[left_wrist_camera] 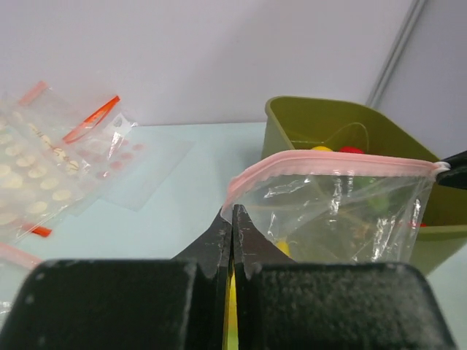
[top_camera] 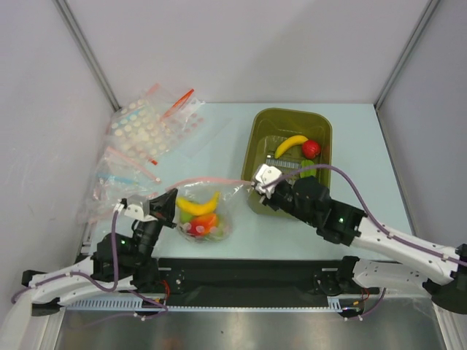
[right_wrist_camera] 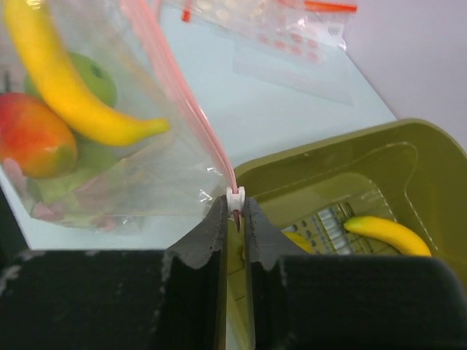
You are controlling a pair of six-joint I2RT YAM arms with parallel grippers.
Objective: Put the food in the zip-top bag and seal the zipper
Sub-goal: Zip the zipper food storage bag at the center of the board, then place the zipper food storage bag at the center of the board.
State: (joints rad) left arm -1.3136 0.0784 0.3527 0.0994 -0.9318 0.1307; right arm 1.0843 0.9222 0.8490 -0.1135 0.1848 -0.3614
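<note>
The clear zip-top bag (top_camera: 208,211) hangs stretched between my two grippers, its pink zipper (top_camera: 211,180) taut along the top. Inside it are a yellow banana (top_camera: 198,205), a green apple (right_wrist_camera: 95,80) and a red-orange fruit (top_camera: 205,222). My left gripper (top_camera: 169,200) is shut on the bag's left corner (left_wrist_camera: 232,208). My right gripper (top_camera: 260,181) is shut on the white slider (right_wrist_camera: 235,197) at the zipper's right end. A second banana (top_camera: 290,144) and a red tomato (top_camera: 311,149) lie in the olive tub (top_camera: 321,120).
Several dotted clear bags (top_camera: 142,131) with red and blue strips lie piled at the back left. The olive tub stands at the right, just behind my right gripper. Grey walls close in the table on three sides.
</note>
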